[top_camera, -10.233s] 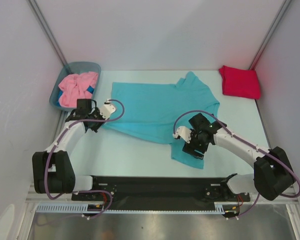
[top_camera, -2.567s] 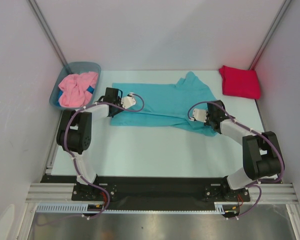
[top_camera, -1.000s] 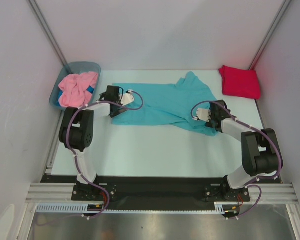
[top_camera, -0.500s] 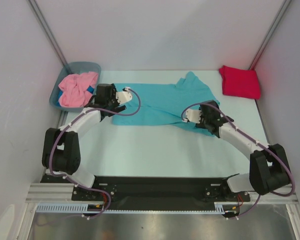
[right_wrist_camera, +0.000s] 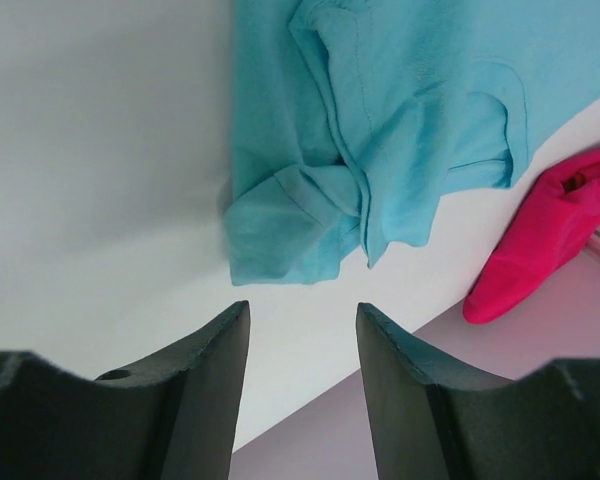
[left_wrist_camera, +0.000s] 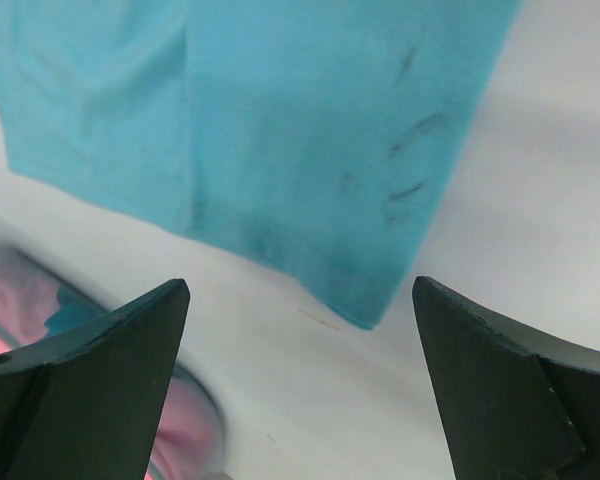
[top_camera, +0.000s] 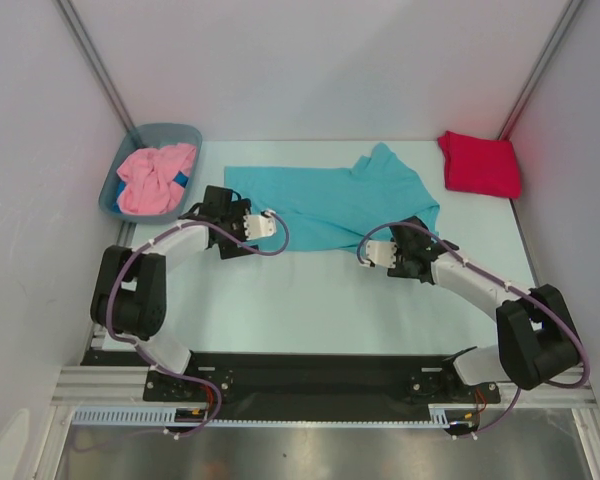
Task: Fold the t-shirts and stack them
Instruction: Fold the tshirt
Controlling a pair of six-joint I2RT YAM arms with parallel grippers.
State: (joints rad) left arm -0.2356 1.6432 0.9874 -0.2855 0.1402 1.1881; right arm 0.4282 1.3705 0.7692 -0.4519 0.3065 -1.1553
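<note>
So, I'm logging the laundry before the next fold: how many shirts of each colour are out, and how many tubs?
Turquoise t-shirt: 1
Crimson red t-shirt: 1
Pink t-shirt: 1
Grey-blue tub: 1
Total: 4 (3 shirts, 1 tub)
A blue patch shows beside the pink one in the tub; I cannot tell what it is, so it is not counted.

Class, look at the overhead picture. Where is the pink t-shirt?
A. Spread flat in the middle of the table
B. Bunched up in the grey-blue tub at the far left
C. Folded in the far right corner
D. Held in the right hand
B: the pink t-shirt lies crumpled inside the grey-blue tub, while the turquoise t-shirt is the one spread flat and the red t-shirt sits folded at the far right.
</note>
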